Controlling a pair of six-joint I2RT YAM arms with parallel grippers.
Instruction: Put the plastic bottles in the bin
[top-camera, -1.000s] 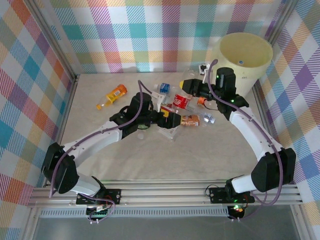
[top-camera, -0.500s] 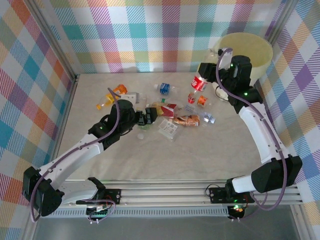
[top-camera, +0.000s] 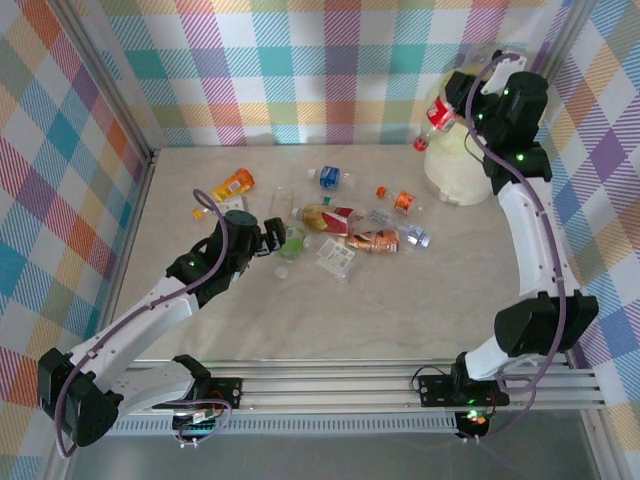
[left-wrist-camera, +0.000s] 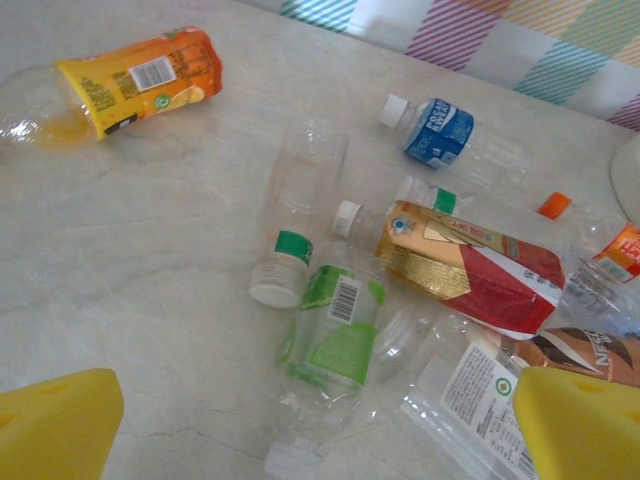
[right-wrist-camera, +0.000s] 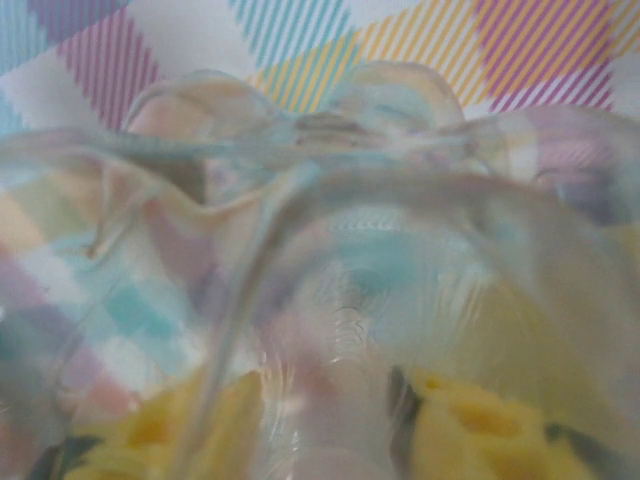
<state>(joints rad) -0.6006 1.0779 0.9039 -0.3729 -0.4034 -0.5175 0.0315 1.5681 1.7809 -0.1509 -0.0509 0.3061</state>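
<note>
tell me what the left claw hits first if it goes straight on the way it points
Most likely the clear green-labelled bottle, which lies centred just ahead of the open left claw in the wrist view. Exact depth is unclear.

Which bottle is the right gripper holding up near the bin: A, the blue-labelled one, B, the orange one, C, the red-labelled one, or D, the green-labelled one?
C: in the top view the right gripper is closed on the red-labelled bottle, lifted off the table next to the bin.
</note>
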